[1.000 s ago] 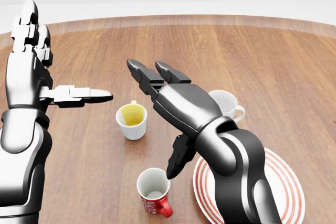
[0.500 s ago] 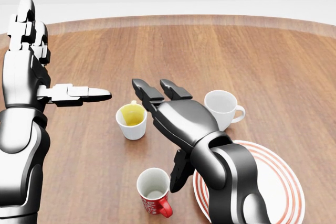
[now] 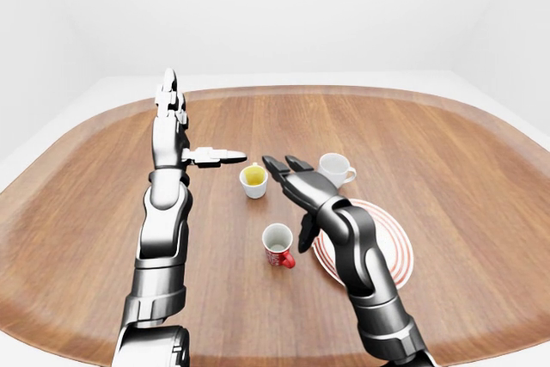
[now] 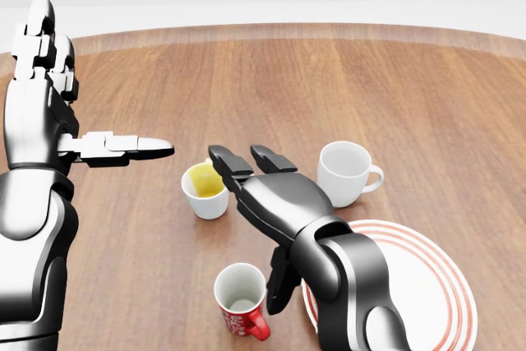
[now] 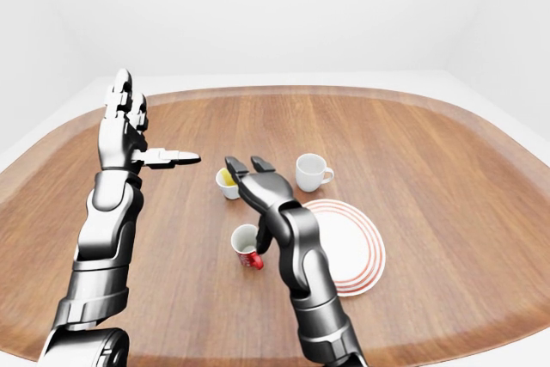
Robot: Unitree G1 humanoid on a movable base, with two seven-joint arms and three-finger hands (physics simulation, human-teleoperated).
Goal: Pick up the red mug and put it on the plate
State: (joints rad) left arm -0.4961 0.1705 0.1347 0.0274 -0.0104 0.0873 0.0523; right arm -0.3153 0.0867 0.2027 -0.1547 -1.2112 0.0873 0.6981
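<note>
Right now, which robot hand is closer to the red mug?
The right hand. Its open fingers hang just beside and above the red mug, not touching it that I can see. The left hand is raised far off at the head view's left, open too.

The robot's right hand (image 4: 271, 203) draws back toward the bottom of the head view and sinks lower, uncovering the white handled mug (image 4: 345, 172); its thumb now hangs just beside the red mug (image 4: 242, 300).
</note>
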